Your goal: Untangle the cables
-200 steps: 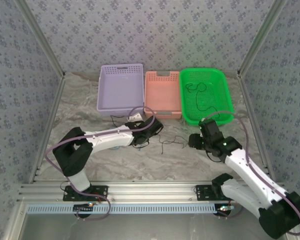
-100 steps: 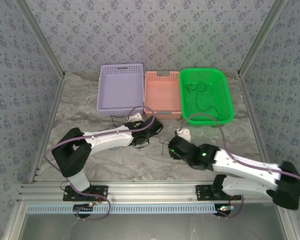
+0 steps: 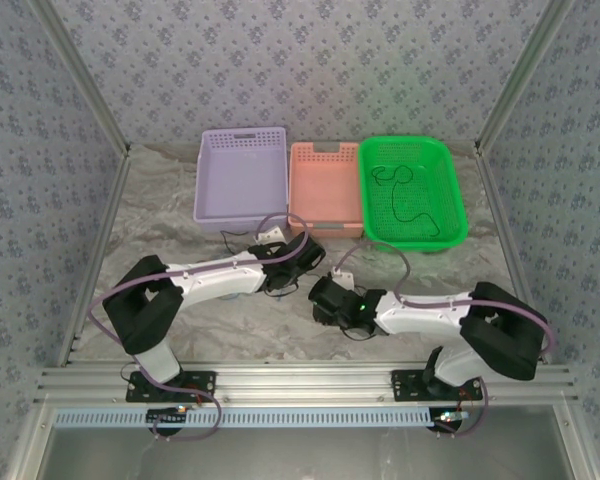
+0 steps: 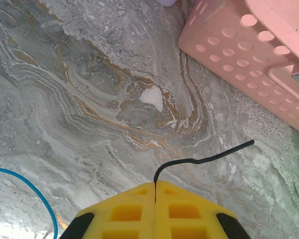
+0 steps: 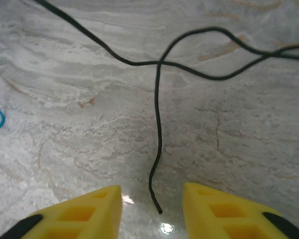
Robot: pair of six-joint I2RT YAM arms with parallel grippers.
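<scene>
Looking from above, the left pincer and the right pincer sit close together on the marbled worktop, just short of the pink basket. The strands between them are too thin to trace here. A loose cable lies in the green basket, well beyond both.

On the left wrist camera, the left pincer is clamped on a black cable. It leaves the seam of the fingers, then bends ahead and to the right, ending near the pink basket without touching it. A blue cable curves past on the pincer's left.

On the right wrist camera, the right pincer stands partly parted and grips nothing. The free end of a black strand lies on the worktop in the gap, touching neither finger. Its length runs straight ahead, away from the pincer and square to the closing direction, until it crosses a second strand. The right arm looks best placed — closing should catch that end.
</scene>
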